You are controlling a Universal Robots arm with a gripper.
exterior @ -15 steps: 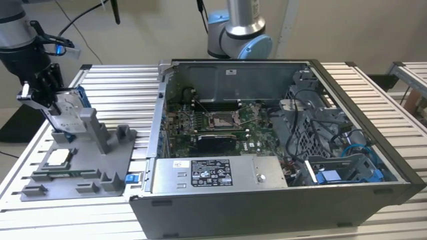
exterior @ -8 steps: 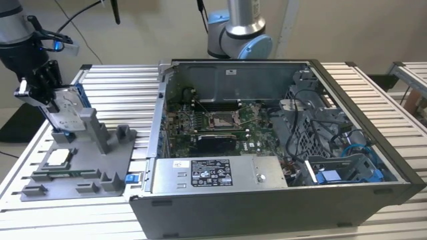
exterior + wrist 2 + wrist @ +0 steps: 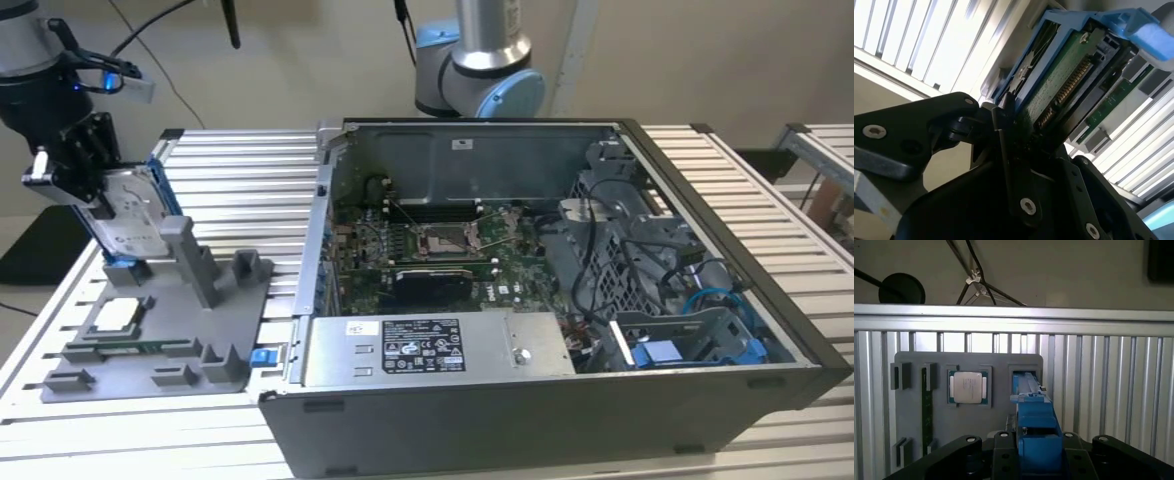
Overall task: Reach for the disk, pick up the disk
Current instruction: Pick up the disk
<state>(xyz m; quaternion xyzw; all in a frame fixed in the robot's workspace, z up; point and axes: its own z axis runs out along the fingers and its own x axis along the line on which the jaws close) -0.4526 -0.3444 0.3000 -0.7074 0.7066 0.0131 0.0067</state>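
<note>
Robotics lab or test cell, set up for computer hardware handling. The bench is a slatted aluminium table (image 3: pixel 767 200), and a second table (image 3: pixel 821 150) of the same build stands at 3 o'clock. The robot arm base (image 3: pixel 478 70) rises at 12 o'clock, behind an open computer case (image 3: pixel 534 420) with its motherboard (image 3: pixel 514 285) exposed. At 9 o'clock of the case, a grey fixture plate (image 3: pixel 160 330) with shaped slots carries loose parts: a processor chip (image 3: pixel 114 315) and the disk (image 3: pixel 127 215). A plain beige wall (image 3: pixel 694 60) runs behind.
</note>
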